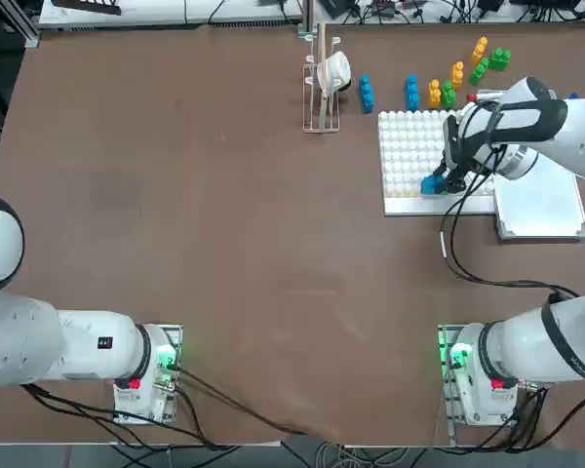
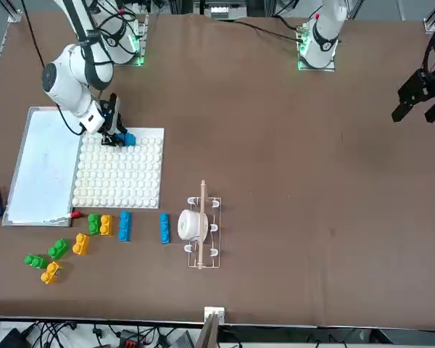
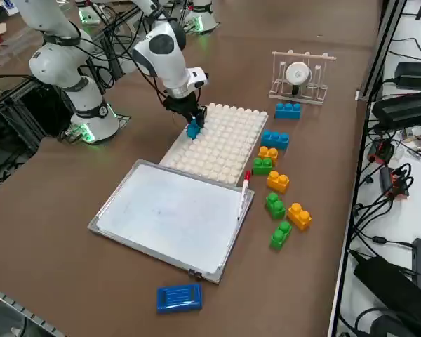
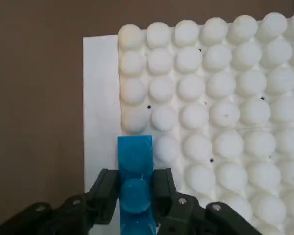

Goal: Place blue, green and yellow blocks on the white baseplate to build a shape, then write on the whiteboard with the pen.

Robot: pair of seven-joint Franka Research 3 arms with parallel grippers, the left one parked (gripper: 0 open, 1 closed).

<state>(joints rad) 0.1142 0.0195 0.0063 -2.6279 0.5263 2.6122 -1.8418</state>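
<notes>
Top view: the right claw (image 1: pixel 439 182) holds a blue block (image 1: pixel 432 185) at the baseplate (image 1: pixel 409 146) edge. Wrist view: its fingers (image 4: pixel 106 191) pinch the block's (image 4: pixel 134 186) sides. It looks light, rigid and smooth; side grip suits.

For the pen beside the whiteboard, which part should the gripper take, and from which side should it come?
Probably the bare white barrel, mid-length, from straight above. The pen lies flat along the edge of the whiteboard nearest the loose blocks, its red end by the white baseplate, so the fingers would best span its thin width. The frame beside it looks tight for one finger. The right gripper is busy, shut on a blue block.
</notes>
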